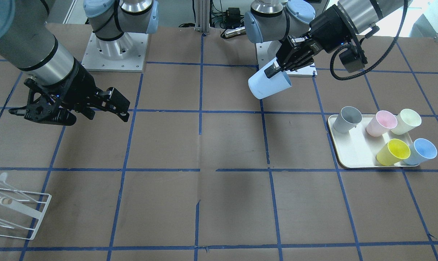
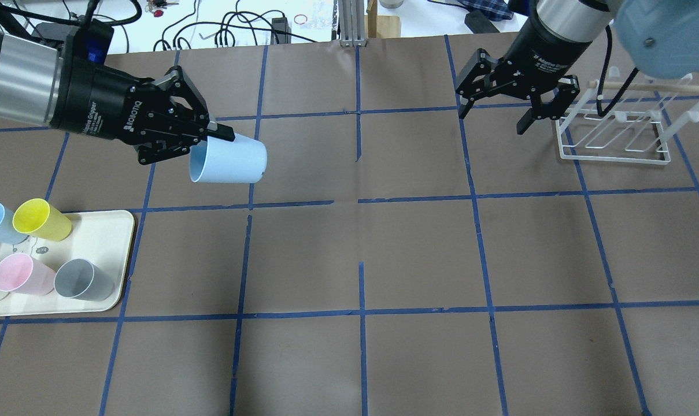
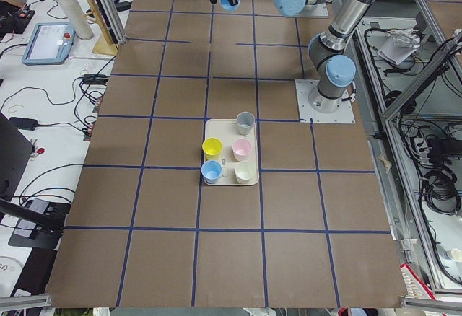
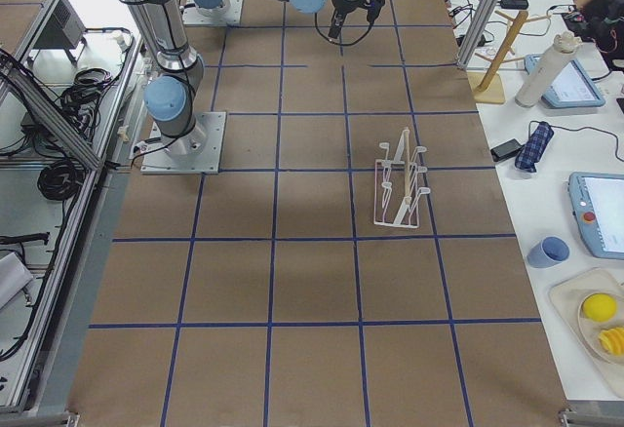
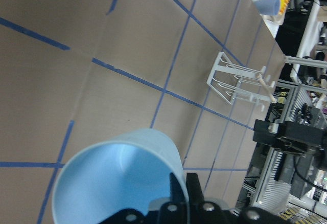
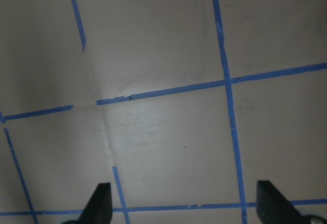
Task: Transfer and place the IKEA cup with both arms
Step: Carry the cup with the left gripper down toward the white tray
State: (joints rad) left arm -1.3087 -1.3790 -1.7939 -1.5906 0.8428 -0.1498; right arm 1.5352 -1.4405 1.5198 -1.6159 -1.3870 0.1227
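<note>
Overhead and front views face each other, both covering the table (image 2: 418, 248).

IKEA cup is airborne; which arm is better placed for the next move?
Left. The left tool is shut on the IKEA cup, held tilted above the table. The right tool hangs open and empty by the white rack, far off, so the left should probably bring the cup over.
</note>
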